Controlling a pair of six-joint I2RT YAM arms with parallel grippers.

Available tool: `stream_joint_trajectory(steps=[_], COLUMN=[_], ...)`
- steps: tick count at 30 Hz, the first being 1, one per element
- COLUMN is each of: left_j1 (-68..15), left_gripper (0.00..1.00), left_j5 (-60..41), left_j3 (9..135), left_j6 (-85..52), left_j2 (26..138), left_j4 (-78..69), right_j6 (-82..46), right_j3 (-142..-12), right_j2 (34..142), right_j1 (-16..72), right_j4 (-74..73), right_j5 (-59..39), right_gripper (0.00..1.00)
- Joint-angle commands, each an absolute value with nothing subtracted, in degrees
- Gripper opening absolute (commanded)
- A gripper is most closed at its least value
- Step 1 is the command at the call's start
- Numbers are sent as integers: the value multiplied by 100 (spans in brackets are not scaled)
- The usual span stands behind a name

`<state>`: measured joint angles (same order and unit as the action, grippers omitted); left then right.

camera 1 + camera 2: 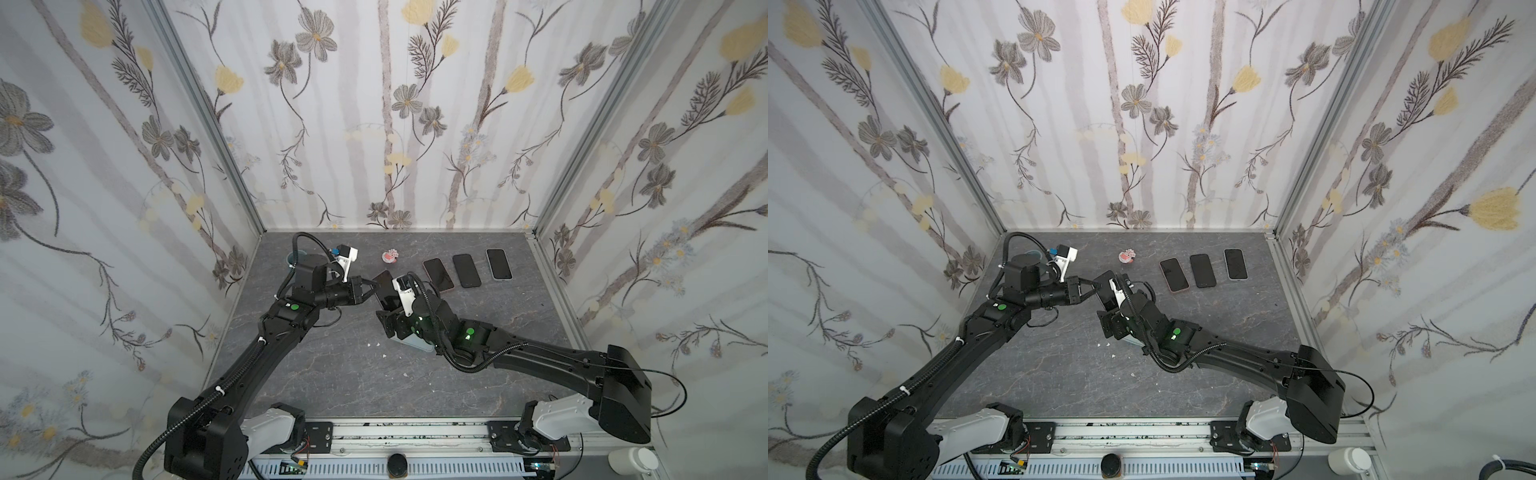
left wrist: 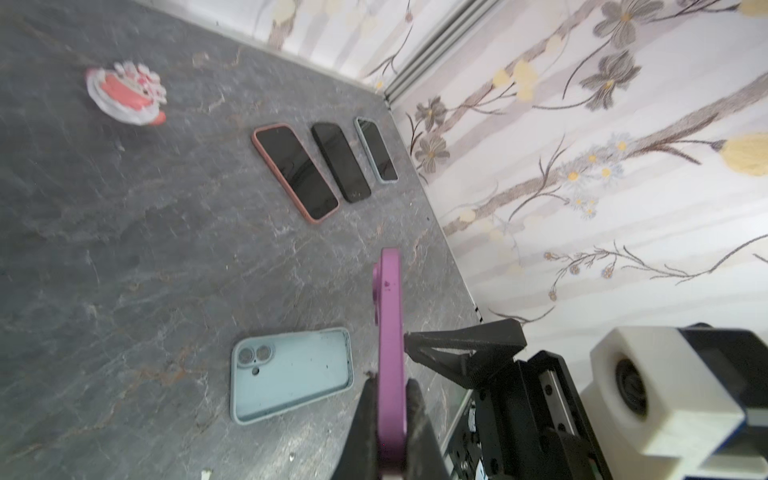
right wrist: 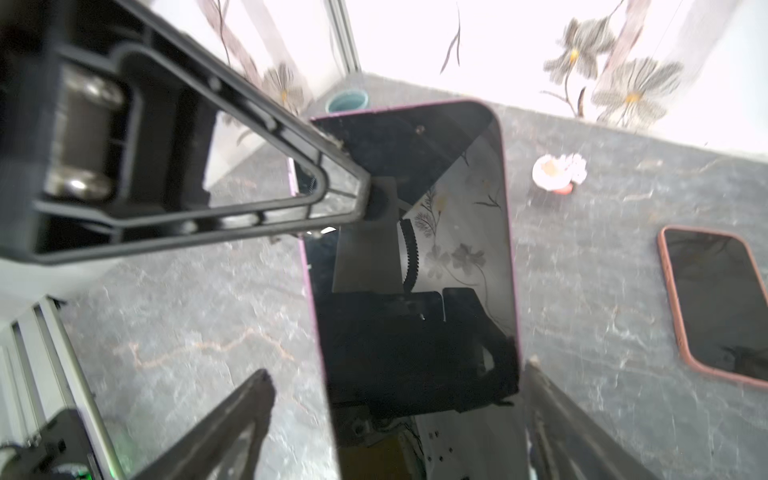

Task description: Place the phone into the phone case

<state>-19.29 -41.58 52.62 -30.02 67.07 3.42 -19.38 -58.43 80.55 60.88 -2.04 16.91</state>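
The phone (image 2: 390,332), purple-edged with a dark screen (image 3: 415,249), hangs above the table in both top views (image 1: 384,291) (image 1: 1106,286). My left gripper (image 2: 390,384) is shut on its side edge, one finger on each face; it also shows in both top views (image 1: 372,286) (image 1: 1094,286). My right gripper (image 3: 399,370) stands open astride the phone's lower end, one finger well clear of it and the other close to its edge. The light blue phone case (image 2: 291,374) lies empty and open side up on the table, partly under the right arm (image 1: 417,344) (image 1: 1129,340).
Three phones lie in a row at the back right: a pink-edged one (image 1: 438,274), a black one (image 1: 466,271) and a pale one (image 1: 498,264). A small red and white toy (image 1: 390,257) sits at the back middle. A teal cup (image 3: 347,99) stands in the back left corner.
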Motion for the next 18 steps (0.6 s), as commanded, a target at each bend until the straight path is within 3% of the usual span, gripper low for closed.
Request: stream_joint_trajectory(steps=[1, 11, 18], left_j1=[-1907, -1898, -1898], left_gripper=[0, 0, 0], left_j5=[-3853, -3047, -2895], left_j3=[5475, 5487, 4992], left_j6=[-3202, -3376, -4174], left_j2=[6637, 6058, 5668], left_j4=[-446, -1212, -3146], right_j6=[-1963, -2574, -3455], right_j3=[-6027, -6142, -5284], right_j2=[7979, 7090, 6053], right_j1=[6030, 5730, 5153], right_j4=[-477, -1005, -2132], right_j5=[2068, 2015, 1357], right_gripper=[100, 100, 81])
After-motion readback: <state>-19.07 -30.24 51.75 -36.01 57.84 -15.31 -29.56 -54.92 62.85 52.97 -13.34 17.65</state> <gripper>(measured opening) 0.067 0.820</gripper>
